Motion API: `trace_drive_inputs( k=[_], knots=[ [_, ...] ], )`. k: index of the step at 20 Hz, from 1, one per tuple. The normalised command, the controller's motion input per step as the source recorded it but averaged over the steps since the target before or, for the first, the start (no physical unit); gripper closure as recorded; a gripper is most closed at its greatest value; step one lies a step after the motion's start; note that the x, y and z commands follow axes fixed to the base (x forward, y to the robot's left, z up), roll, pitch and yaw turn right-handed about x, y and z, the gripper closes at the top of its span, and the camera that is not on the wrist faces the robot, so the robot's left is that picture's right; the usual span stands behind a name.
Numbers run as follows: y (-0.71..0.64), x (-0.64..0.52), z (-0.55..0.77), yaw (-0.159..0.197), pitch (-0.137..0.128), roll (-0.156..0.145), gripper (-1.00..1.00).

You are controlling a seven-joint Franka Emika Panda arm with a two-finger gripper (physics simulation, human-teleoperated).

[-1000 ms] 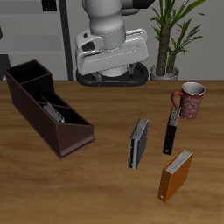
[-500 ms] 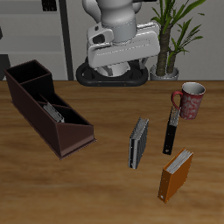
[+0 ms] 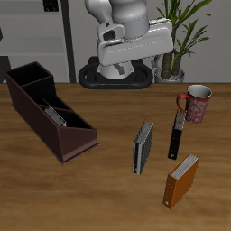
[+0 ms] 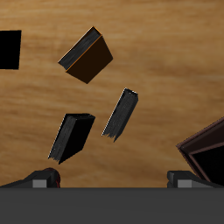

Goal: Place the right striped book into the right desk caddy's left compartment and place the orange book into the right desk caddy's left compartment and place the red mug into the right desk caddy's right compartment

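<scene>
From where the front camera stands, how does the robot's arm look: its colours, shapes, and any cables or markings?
The arm is white, built of rounded, bulky segments with dark grey bands at the joints. It ends in a wide white block, the hand. No cables or markings show. In the wrist view, two dark grey fingertips rise from a grey bar.

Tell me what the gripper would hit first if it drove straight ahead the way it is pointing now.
Probably bare table. In the wrist view the gripper is empty and faces wood between the dark striped book and the caddy; the book lies closest, though depth is unclear.
</scene>
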Motion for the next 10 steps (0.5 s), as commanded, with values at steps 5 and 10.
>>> trace_drive_inputs(
  k=[5, 10],
  knots=[
    [0.03, 0.1, 0.01, -0.025, -0.005, -0.022, -1.0],
    [0.06, 0.1, -0.14, -0.005, 0.019, 0.017, -1.0]
  ],
)
